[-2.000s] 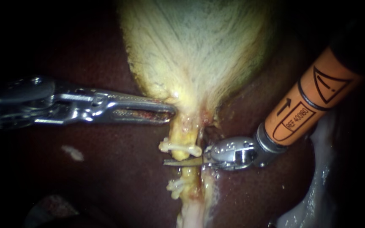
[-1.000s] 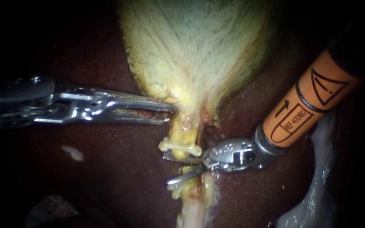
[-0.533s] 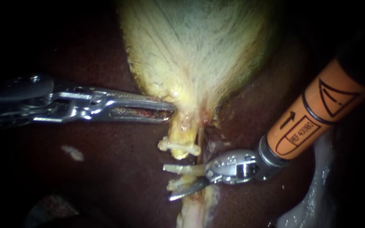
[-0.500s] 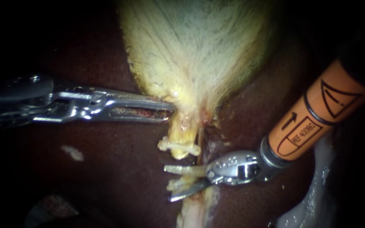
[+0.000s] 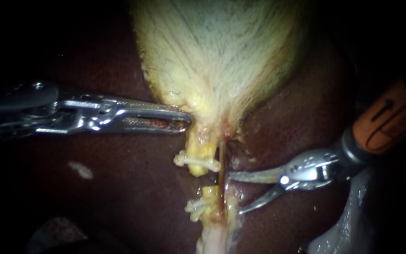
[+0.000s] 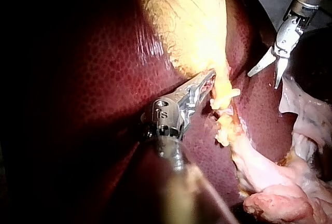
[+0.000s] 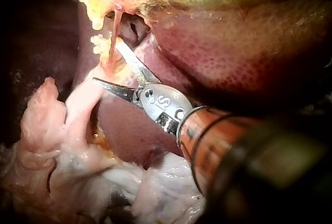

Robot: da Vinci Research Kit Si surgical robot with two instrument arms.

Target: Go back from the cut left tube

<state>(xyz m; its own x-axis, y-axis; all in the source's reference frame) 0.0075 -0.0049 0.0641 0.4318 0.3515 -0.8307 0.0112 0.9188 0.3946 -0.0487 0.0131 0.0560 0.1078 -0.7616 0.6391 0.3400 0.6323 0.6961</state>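
Observation:
The pale yellow gallbladder (image 5: 222,56) narrows down to the left tube, which is parted in two. Its upper stump carries a white clip (image 5: 197,161), and the lower stump (image 5: 210,193) carries another clip (image 5: 194,207). A thin red tube (image 5: 222,157) runs intact just to their right. My left instrument (image 5: 184,120) is shut on the gallbladder's neck above the upper clip, as the left wrist view confirms for the same left instrument (image 6: 210,79). My right instrument (image 5: 233,194), with curved blades, stands open right of the stumps, its upper blade close to the red tube (image 7: 111,37).
Dark red liver (image 5: 118,188) surrounds the gallbladder. Pale loose tissue (image 5: 348,221) lies at the lower right under the orange shaft (image 5: 391,122). In the left wrist view, whitish-pink tissue (image 6: 280,182) trails beyond the lower stump.
The right instrument's blades, shut across the left tube two seconds ago, opened and drew back to the right. The tube's two ends now stand apart. The left instrument held still.

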